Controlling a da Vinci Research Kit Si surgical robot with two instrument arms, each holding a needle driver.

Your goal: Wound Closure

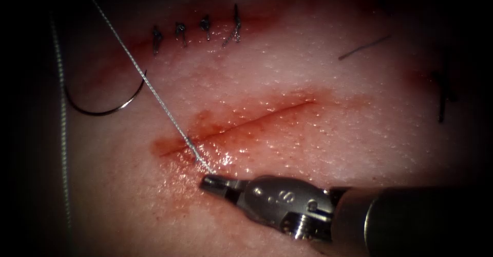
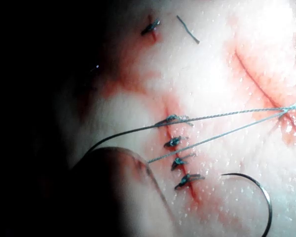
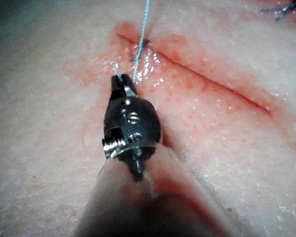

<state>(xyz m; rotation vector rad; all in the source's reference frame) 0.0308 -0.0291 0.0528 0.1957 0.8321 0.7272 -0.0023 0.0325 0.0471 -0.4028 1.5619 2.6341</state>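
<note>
The right pincer [image 1: 209,182] is reaching in from the right, pressed together on the thread [image 1: 154,90] just below the left end of the cut [image 1: 241,123]. The thread is passing through the tissue [image 1: 318,154] at that end and is running taut up and to the left, away from the cut. The needle [image 1: 105,105] is lying free on the tissue, well to the left of the cut, held by neither tool and not in the tissue. A second run of thread is hanging down the far left edge. Red fluid [image 1: 215,159] is wetting the tissue around the cut.

Above the cut, an older closed line with four stitches [image 1: 197,33] is sitting finished (not part of the present work). A loose cut end [image 1: 364,47] is lying to the upper right. The left tool's shaft [image 2: 113,192] is standing near the stitches; its pincer state cannot be told.

Judged step: first stitch placed, thread being managed at the cut's left end. Any further handling calls for a steady grip and even tension, so the thread is not tearing the tissue edge.
</note>
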